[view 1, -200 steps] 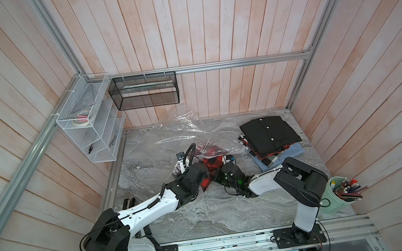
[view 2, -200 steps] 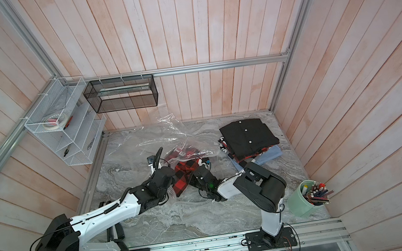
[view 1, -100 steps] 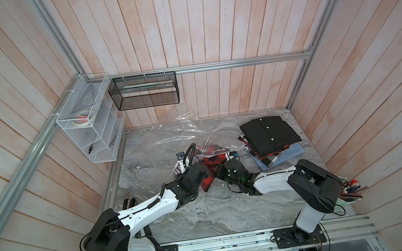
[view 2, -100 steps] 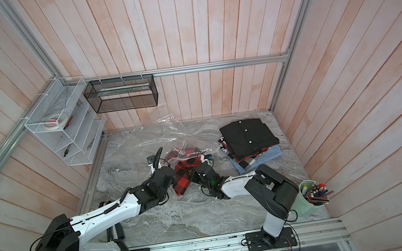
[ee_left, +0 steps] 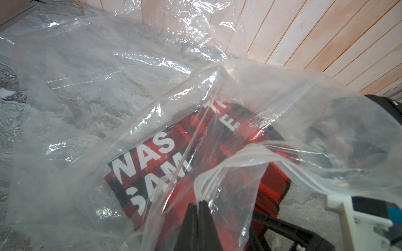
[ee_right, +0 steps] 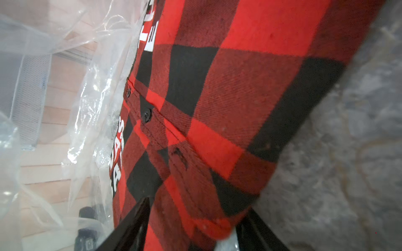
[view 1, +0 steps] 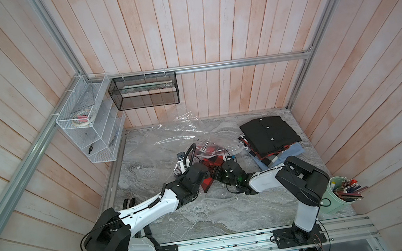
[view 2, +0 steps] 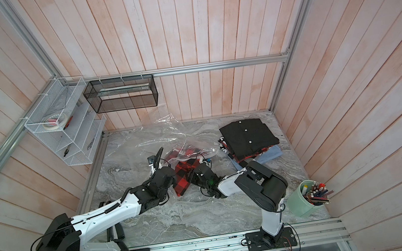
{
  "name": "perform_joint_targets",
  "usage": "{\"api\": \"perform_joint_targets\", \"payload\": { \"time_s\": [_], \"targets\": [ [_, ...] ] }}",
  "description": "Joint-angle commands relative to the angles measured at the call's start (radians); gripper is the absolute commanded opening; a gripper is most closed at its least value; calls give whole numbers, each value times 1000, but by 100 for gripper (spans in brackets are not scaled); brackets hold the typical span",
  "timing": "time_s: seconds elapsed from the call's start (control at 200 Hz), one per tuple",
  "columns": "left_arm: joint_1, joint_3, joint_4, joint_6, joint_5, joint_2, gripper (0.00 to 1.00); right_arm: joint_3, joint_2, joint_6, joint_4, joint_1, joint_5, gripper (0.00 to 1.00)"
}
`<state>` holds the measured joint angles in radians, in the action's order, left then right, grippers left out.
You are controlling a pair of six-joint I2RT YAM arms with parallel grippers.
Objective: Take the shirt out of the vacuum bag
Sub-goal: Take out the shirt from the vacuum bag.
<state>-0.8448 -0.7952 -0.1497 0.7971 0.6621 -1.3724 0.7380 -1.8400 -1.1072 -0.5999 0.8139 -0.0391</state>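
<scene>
Your left claw (ee_left: 198,203) is pinched on the big clear crinkly plastic vacuum bag (ee_left: 108,87) to lift its mouth, so your right claw (ee_right: 196,205), wide around the half-out red-and-black checked shirt (ee_right: 217,108), can pull it free.

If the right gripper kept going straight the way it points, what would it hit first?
The red-and-black plaid shirt: its folded edge lies between the right gripper's open fingers, so contact looks almost immediate.
</scene>
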Motion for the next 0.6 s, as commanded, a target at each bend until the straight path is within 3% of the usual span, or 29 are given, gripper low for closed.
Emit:
{"api": "perform_joint_targets", "payload": {
  "time_s": [0.0,0.27,0.445,0.595],
  "targets": [
    [-10,-39,-5,8,5,-22,0,35,-80,-24,40,-11,31,65],
    [-19,-59,-4,4,6,-38,0,112,-205,-48,-27,-19,45,63],
    [-20,-62,0,2,6,-40,0,151,-210,15,-112,-41,37,38],
    [-20,-57,4,1,3,-39,0,217,-232,50,-150,-77,78,25]
  ]
}}
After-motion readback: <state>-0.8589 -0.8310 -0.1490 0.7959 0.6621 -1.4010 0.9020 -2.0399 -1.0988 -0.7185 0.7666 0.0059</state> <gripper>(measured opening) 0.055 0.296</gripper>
